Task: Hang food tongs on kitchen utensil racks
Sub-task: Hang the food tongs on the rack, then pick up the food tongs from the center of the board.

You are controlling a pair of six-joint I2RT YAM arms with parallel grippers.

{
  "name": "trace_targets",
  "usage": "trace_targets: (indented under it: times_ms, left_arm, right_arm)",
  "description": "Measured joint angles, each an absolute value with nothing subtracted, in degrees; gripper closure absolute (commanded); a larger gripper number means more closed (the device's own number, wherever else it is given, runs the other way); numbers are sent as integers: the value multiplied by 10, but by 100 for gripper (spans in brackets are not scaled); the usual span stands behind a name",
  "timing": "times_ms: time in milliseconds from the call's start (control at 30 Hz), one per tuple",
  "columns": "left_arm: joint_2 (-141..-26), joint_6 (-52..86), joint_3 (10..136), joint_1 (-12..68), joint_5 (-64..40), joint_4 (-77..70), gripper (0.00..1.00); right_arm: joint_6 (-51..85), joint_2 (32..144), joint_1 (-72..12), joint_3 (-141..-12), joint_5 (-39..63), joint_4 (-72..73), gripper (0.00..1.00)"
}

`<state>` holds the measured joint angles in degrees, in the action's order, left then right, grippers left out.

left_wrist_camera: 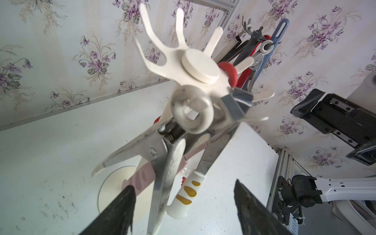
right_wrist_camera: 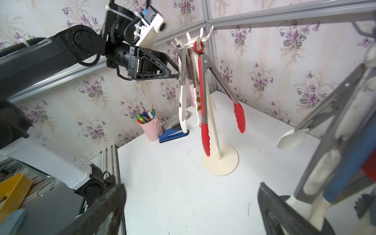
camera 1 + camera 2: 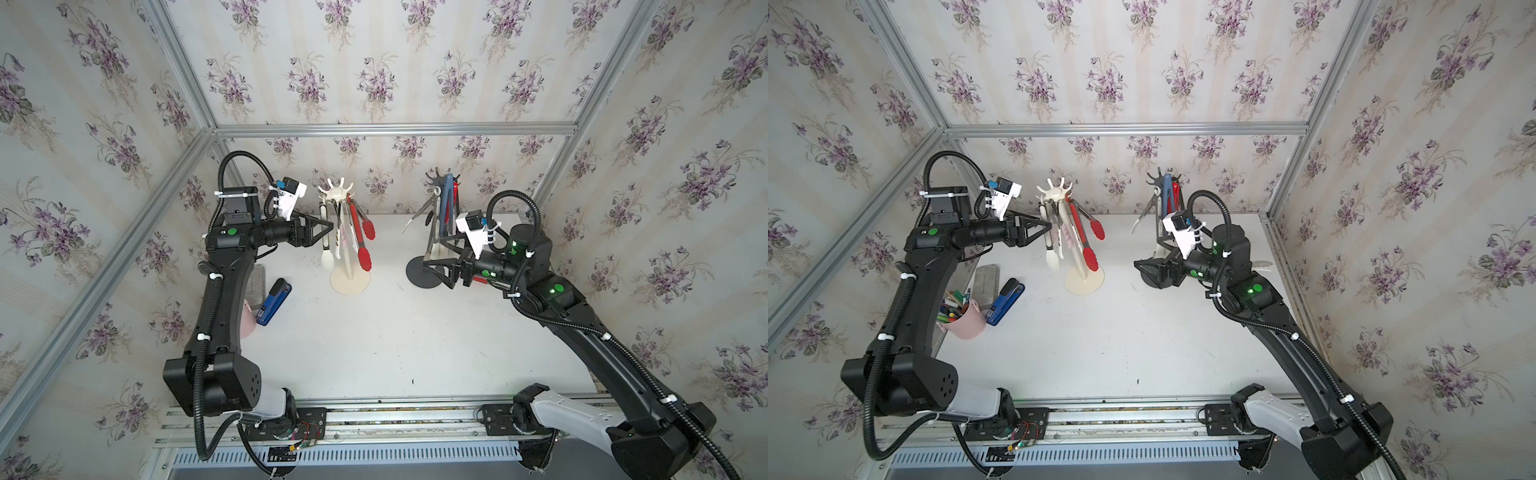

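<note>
Currently left claw (image 1: pixel 183 186) is released: fingers wide apart either side of the white-tipped steel tongs (image 1: pixel 162 162), gripping nothing. The tongs' white loop sits over a hook of the cream-white rack (image 3: pixel 353 286), so that pair prob. hangs on its own. Right claw (image 2: pixel 192 186) is likewise spread & empty, up beside the dark grey rack (image 3: pixel 420 276), touching none of what hangs there.

Progress: not done yet. Cream-white rack carries the steel pair, red-tipped tongs (image 2: pixel 205 138) on a red ring, plus a pink pair (image 1: pixel 140 177) & a white pair (image 1: pixel 189 191) w/ yellow paw marks. Dark grey rack carries blue tongs (image 3: pixel 448 195), something red behind them (prob. another pair, mostly hidden) & splayed steel tongs (image 2: pixel 329 103) w/ pale tips. Red tongs lie loose on the counter (image 3: pixel 395 340), partly hidden behind the right arm, so prob. hanging them is still left.

Containers: pink cup (image 3: pixel 967 324) on the left arm's side of the counter, upright, full of pens & markers (image 3: pixel 953 307). Just beside it a blue stapler (image 3: pixel 1005 301) & a grey block (image 3: pixel 986 280), both outside the cup. Yellow tub (image 2: pixel 12 191) sits off the counter in the right wrist view; contents not visible.
</note>
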<state>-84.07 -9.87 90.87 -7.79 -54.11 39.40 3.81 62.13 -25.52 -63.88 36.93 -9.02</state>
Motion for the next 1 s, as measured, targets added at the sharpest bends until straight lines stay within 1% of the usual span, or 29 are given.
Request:
trace_targets:
  times_ms: [167, 367, 500, 733, 1000]
  left_arm:
    - [-818, -86, 903, -78, -507, 382, 1]
    - [-758, -46, 848, -78, -445, 312, 1]
    - [-732, -13, 816, -78, -416, 268, 1]
    - [-683, 22, 792, -77, -391, 221, 1]
    - [-632, 37, 758, -55, -375, 208, 1]
  right_arm:
    - [85, 598, -197, -618, 360, -91, 3]
    - [145, 592, -82, -590, 325, -121, 8]
    - [168, 598, -14, -567, 302, -159, 8]
    - [155, 649, 12, -542, 272, -196, 8]
    - [72, 740, 15, -544, 209, -221, 9]
